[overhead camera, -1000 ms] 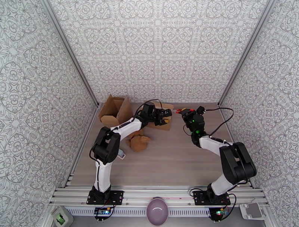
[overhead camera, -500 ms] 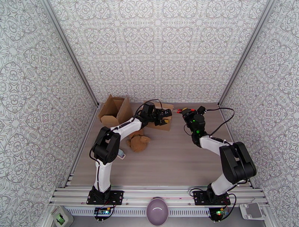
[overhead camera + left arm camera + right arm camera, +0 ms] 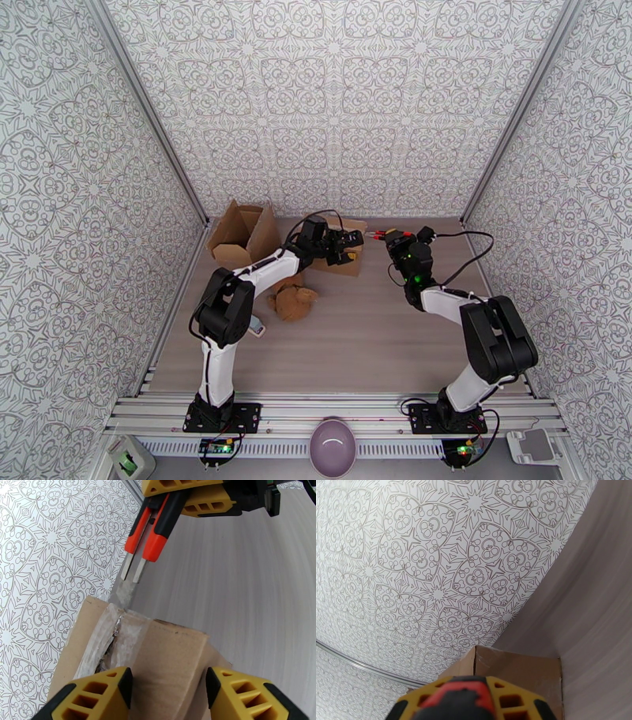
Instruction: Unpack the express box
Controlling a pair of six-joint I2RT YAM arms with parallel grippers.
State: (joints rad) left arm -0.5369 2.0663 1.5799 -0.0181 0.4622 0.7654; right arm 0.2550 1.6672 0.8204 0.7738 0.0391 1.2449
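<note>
Cardboard of a plain matte brown makes up the small sealed rectangular express box (image 3: 340,268). It lies on the pale grey wood-grain table (image 3: 371,339) near the back wall, between the two arms. The left gripper (image 3: 168,675) is clamped across one end of it, with a ribbed yellow plastic finger (image 3: 98,695) pressed to each side. Along the box's top edge runs a strip of clear packing tape (image 3: 118,636), wrinkled, glossy and split along a ragged seam. The right gripper (image 3: 189,494) is closed tight on an orange-handled cutting tool with two flat metal blades (image 3: 152,547). The blade tips hang just beside the taped corner; whether they touch it I cannot tell. From the right wrist, a sharp corner of the express box (image 3: 521,667) sits close to the patterned white wall (image 3: 434,578). Left of the held box stands an open brown cardboard carton (image 3: 243,229) with its flaps raised. Nearer the arms lies a brown plush toy.
</note>
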